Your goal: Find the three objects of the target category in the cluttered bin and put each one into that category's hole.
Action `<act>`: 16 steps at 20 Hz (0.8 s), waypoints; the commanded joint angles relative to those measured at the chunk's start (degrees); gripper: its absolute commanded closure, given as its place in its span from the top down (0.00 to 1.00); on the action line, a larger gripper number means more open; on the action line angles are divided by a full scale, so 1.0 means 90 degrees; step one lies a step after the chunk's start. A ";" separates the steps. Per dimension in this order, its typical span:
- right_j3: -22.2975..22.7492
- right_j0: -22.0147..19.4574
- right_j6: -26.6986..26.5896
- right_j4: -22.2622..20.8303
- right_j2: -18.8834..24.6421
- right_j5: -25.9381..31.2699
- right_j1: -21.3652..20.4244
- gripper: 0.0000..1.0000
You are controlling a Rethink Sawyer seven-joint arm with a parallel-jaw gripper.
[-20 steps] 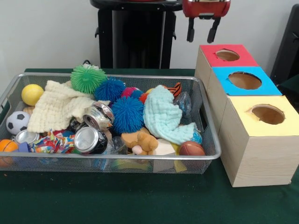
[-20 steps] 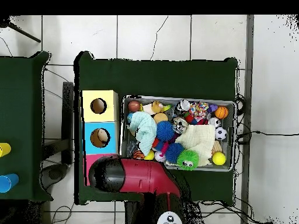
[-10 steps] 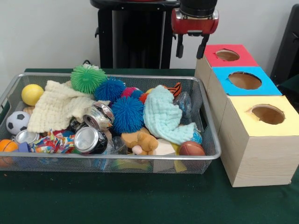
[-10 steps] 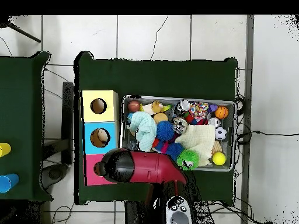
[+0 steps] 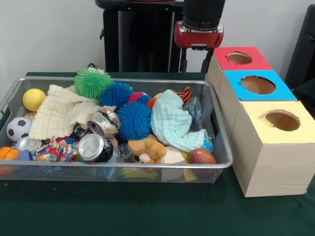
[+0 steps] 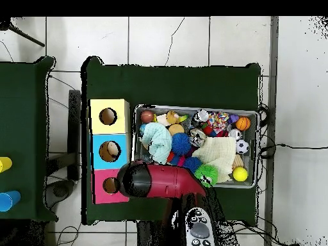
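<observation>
Hovering empty with fingers parted, tool (image 5: 196, 60) at far right end of bin (image 5: 123, 169), presumably positioned to reach crinkly clear plastic (image 5: 193, 108) just below.

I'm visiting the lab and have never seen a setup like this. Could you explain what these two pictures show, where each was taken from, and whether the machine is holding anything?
The machine is a red and black robot arm on a pedestal at a green table. One picture faces the robot from across the table; the other looks straight down, with the robot's base at the bottom.

In the front view the gripper hangs just behind the far rim of the bin, a wire mesh basket, beside the red-topped box. Its fingers are spread apart and hold nothing.

The basket is full of clutter: spiky rubber balls, cloths, a soccer ball, shiny cans and crinkly clear plastic, one piece showing near the right wall.

Three wooden boxes stand in a row, with red, blue and yellow tops, each with a round hole for sorted items.
</observation>
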 commanded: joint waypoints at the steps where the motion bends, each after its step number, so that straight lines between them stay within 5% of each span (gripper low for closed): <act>1: -0.0347 -0.0173 0.0816 -0.0319 0.0263 -0.1132 0.0637 1.00; 16: -0.0154 -0.0112 0.1124 -0.0142 0.0175 -0.2515 0.1178 1.00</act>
